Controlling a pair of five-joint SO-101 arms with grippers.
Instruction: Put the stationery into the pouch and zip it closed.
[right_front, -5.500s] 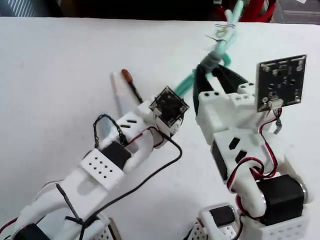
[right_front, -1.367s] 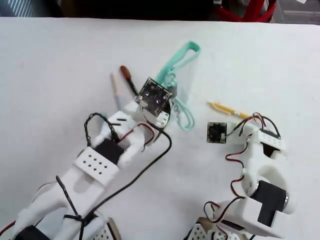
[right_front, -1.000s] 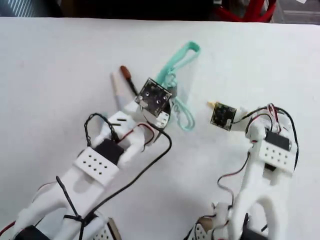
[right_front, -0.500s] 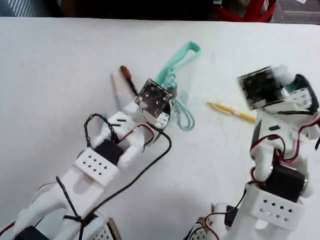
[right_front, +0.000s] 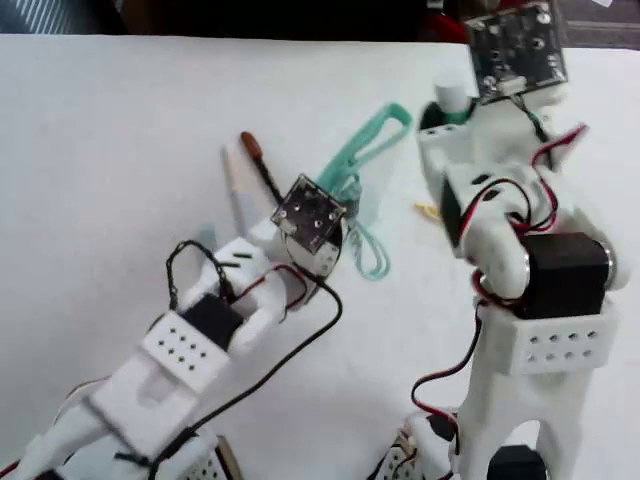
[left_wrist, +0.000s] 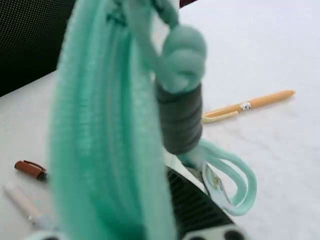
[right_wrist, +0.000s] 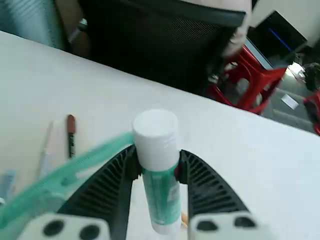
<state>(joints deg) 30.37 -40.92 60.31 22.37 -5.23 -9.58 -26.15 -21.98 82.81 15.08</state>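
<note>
We are seeing the right arm come up off the table (right_front: 120, 120), where a second ago it was hanging low by the yellow pen (left_wrist: 250, 105), and the right gripper (right_wrist: 157, 155) is now clamping a glue stick (right_wrist: 160, 195) between its jaws, with the white cap poking out past the fingertips. The left gripper (right_front: 342, 200) is keeping its place and appears to be gripping the pouch (left_wrist: 100, 130), which is standing on edge out of its jaws with the zip cord dangling in front. The rim of the pouch is running up just outside one of the right jaws, so we are judging that the glue stick is being lined up for the mouth of the pouch. That mouth is looking narrow, so we are expecting a careful drop. The yellow pen is lying well beyond the left jaws, and the brown-capped pen (right_front: 256, 155) and white pen (right_front: 235, 190) are waiting off to their other side, so loading and zipping are still ahead.
</note>
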